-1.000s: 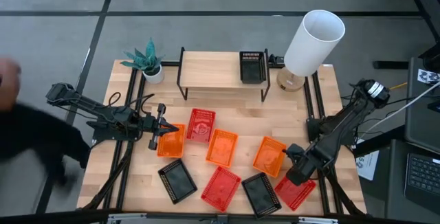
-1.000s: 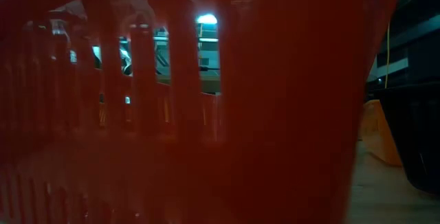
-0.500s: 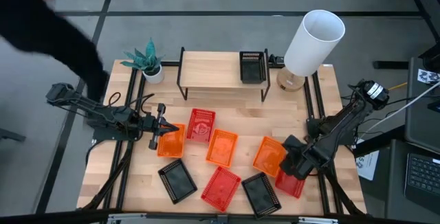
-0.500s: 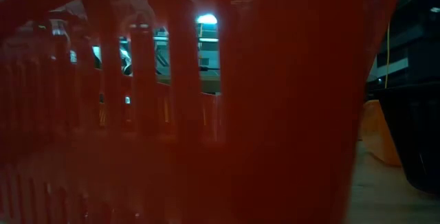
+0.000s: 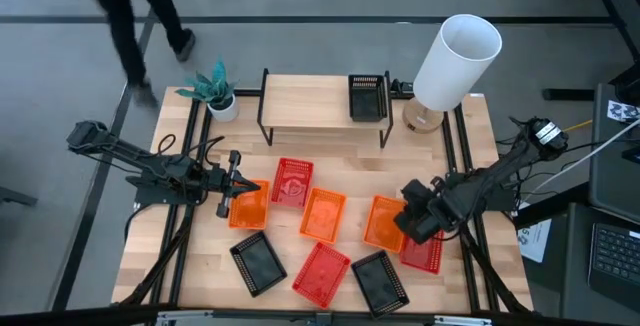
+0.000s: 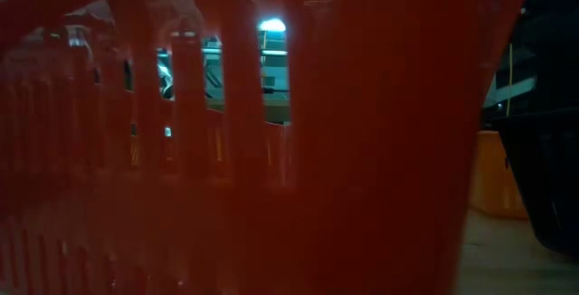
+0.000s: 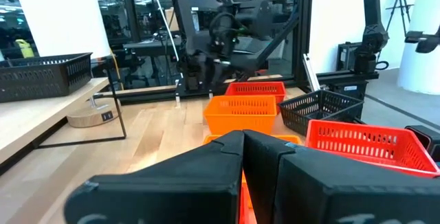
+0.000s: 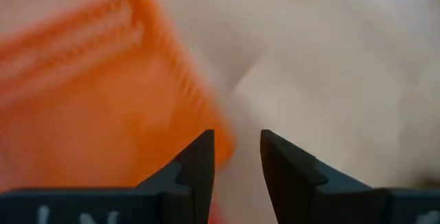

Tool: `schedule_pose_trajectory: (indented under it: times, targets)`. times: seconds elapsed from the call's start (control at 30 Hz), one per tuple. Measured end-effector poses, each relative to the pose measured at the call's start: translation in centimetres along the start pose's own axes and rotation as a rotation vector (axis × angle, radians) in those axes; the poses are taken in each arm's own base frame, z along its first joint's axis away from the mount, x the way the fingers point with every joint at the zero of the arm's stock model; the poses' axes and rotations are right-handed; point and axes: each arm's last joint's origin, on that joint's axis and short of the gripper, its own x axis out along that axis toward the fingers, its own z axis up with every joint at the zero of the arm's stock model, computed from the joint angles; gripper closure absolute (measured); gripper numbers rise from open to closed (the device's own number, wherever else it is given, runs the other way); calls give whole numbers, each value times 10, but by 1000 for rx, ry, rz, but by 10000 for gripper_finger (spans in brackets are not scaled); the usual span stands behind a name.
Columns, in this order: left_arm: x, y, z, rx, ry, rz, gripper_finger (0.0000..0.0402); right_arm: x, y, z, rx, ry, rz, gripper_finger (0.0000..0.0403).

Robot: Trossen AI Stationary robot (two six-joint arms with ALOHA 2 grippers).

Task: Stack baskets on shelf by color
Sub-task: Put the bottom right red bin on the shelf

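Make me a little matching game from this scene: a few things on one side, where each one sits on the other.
Things:
1. black basket
2. white lamp
3. potted plant
4. right hand

Places:
A. far left corner of the table
B. on the shelf, right end
C. over an orange basket
D. right of the shelf

Pairs: 1-B, 2-D, 3-A, 4-C
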Motion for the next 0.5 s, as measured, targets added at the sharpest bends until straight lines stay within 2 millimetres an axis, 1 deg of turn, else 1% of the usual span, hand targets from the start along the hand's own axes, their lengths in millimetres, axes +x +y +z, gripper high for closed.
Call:
schedule_pose_trajectory:
  times: [0.1,0.2,0.27,0.37,0.5]
  targets:
    - [0,0,0,1,0,0,401,-10,9,-1,-16,167,89,286]
    - [0,0,0,2,0,0,401,-21,21,-8,-68,251,217,286]
    - [0,0,0,2,0,0,401,-24,26,-15,-86,285,270,286]
    - [0,0,0,2,0,0,401,-21,29,-25,-111,312,269,286]
    - [0,0,0,2,0,0,401,-8,33,-32,-147,323,206,286]
